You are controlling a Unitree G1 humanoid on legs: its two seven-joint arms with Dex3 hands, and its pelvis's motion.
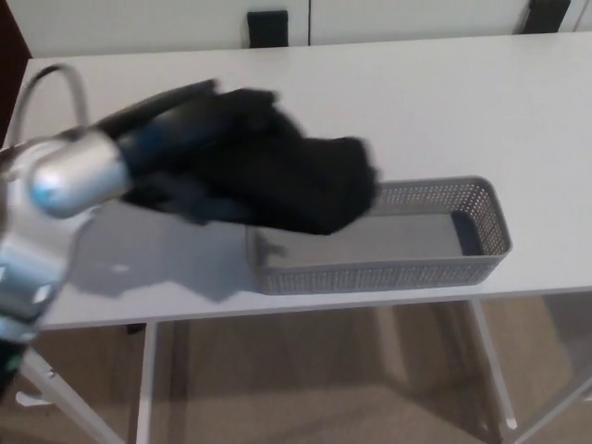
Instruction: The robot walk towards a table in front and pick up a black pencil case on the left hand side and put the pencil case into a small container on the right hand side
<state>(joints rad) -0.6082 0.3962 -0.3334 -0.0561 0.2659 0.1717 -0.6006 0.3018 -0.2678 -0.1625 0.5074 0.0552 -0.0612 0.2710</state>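
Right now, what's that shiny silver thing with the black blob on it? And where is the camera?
The silver thing is a robot's left arm. The camera sits on the robot's head, looking down. The black blob is its left hand holding a black pencil case; it's blurry, so they run together. They hang over the left end of a grey mesh basket on a white table. The right hand isn't showing.

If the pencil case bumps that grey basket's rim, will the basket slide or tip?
Probably slides: the basket is thin perforated plastic, seemingly empty, on a smooth table. Tipping seems unlikely, since it sits low and long. The pencil case in the left hand looks soft, though blurred, so any bump should be mild.
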